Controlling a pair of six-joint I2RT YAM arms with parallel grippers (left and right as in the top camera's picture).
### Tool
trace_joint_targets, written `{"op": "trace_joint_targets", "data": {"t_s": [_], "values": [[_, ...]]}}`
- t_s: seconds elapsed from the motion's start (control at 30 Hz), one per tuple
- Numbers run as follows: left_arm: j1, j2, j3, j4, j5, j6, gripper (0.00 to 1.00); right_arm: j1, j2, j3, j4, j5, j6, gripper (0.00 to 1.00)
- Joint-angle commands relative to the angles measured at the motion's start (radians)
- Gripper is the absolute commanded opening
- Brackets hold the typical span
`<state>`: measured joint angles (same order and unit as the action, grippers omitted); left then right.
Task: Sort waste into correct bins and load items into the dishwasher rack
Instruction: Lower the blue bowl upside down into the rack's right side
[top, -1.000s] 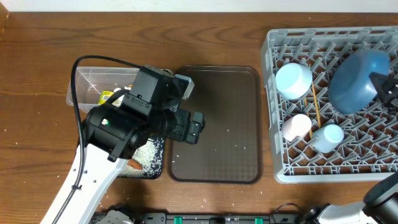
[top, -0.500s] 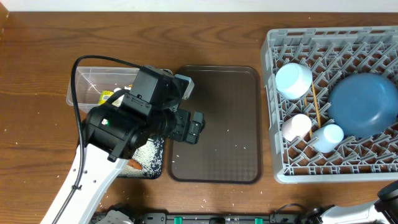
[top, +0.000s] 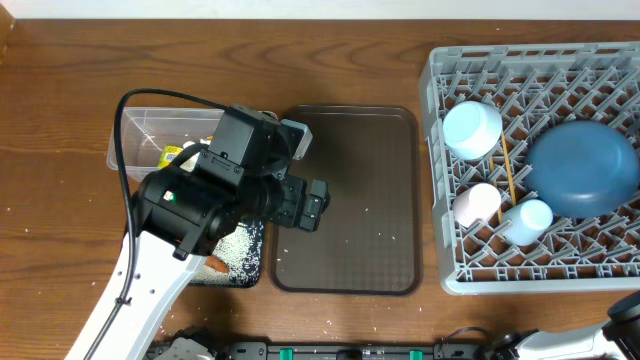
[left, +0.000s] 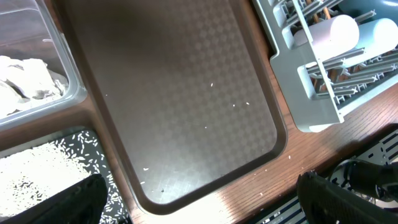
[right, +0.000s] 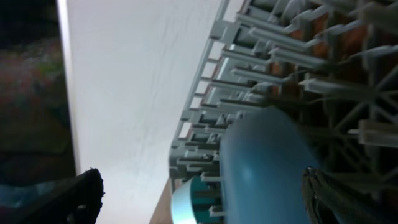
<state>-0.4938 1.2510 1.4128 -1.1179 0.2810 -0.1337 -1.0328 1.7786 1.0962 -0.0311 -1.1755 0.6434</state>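
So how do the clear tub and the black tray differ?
The clear tub is see-through and deeper; the black tray is dark and shallow. The tub holds white tissue and a yellow-green wrapper; the tray holds rice. Both sit beside the brown tray.

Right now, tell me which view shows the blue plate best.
Overhead: the plate lies in full view in the rack. The right wrist view catches only a close, blurred part of it. The left wrist view misses it.
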Motion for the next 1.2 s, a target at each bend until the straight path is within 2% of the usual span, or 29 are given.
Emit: {"op": "trace_joint_targets", "data": {"t_s": [0.0, 0.3, 0.67, 0.93, 1.03, 1.17], "values": [[-0.002, 0.004, -0.005, 0.0, -0.013, -0.001, 1.0, 0.002, -0.006, -0.002, 0.015, 0.036, -0.011, 0.99], [-0.002, 0.004, -0.005, 0.0, -0.013, -0.001, 1.0, 0.101, -0.006, -0.001, 0.107, 0.042, -0.017, 0.99], [-0.002, 0.004, -0.005, 0.0, -0.013, -0.001, 1.0, 0.393, -0.006, -0.001, 0.077, 0.099, -0.139, 0.99], [-0.002, 0.004, -0.005, 0.0, -0.013, -0.001, 1.0, 0.528, -0.01, 0.051, -0.182, 0.34, -0.365, 0.99], [-0.002, 0.004, -0.005, 0.0, -0.013, -0.001, 1.0, 0.55, -0.018, 0.134, -0.318, 0.406, -0.441, 0.99], [-0.002, 0.004, -0.005, 0.0, -0.013, -0.001, 1.0, 0.597, -0.038, 0.292, -0.575, 0.657, -0.557, 0.99]]}}
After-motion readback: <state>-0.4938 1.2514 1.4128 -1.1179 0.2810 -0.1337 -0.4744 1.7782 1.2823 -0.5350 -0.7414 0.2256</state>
